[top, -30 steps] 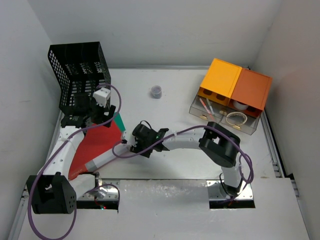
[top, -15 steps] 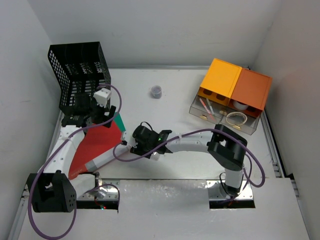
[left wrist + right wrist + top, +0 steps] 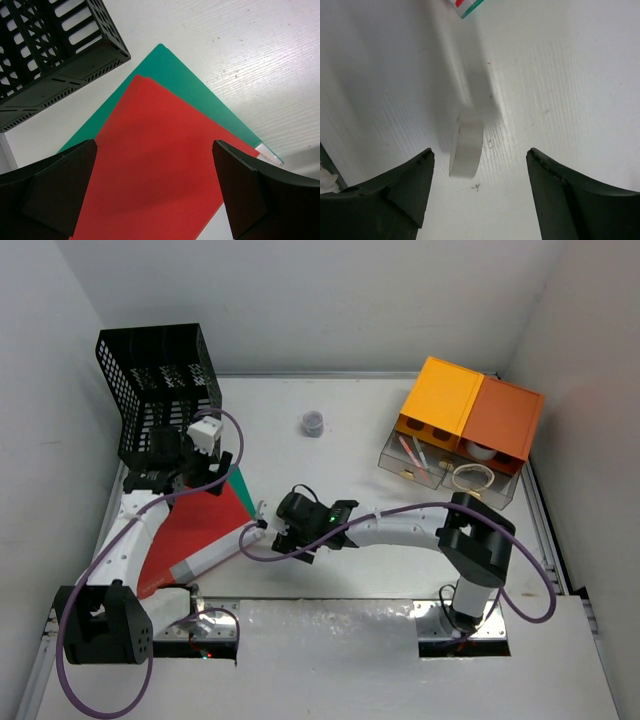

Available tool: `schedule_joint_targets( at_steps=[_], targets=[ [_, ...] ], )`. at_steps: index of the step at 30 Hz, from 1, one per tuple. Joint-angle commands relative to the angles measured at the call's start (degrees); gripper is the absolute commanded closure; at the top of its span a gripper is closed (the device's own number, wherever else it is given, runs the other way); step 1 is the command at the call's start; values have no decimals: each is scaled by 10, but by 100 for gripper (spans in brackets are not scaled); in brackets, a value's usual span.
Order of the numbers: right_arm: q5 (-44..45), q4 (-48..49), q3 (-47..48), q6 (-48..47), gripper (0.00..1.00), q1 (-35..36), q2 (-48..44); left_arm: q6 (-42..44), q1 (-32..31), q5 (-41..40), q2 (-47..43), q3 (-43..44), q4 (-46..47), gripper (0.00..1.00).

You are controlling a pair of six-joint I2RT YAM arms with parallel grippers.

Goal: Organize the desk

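The right gripper point(image 3: 479, 152) hovers, jaws spread either side of a white roll point(image 3: 466, 150), maybe tape, standing on edge; a careless brush could send it rolling away. The left gripper point(image 3: 155, 145), jaws wide apart, hangs over a red folder point(image 3: 155, 200) near the black rack point(image 3: 50, 45). The desk point(image 3: 340, 455), flat and white, lies beneath everything, orange boxes point(image 3: 470, 405) at its far right
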Motion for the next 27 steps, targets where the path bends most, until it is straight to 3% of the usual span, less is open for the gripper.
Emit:
schedule_joint_targets(
  at_steps=[1,10,17,22,27],
  targets=[
    [16,-4,-9,29,27,3,-26,6,5,11,-1,1,16,0],
    [0,35,14,39,40,-20,49,6,6,14,-6,5,11,0],
    [-62,115,-5,94,65,-64,46,8,6,16,-11,5,10,1],
    [-66,112,-21,84,99,-63,22,10,6,20,-11,4,12,1],
    [-7,81,-25,66,100,-64,-57,11,7,23,-11,5,11,0]
  ],
)
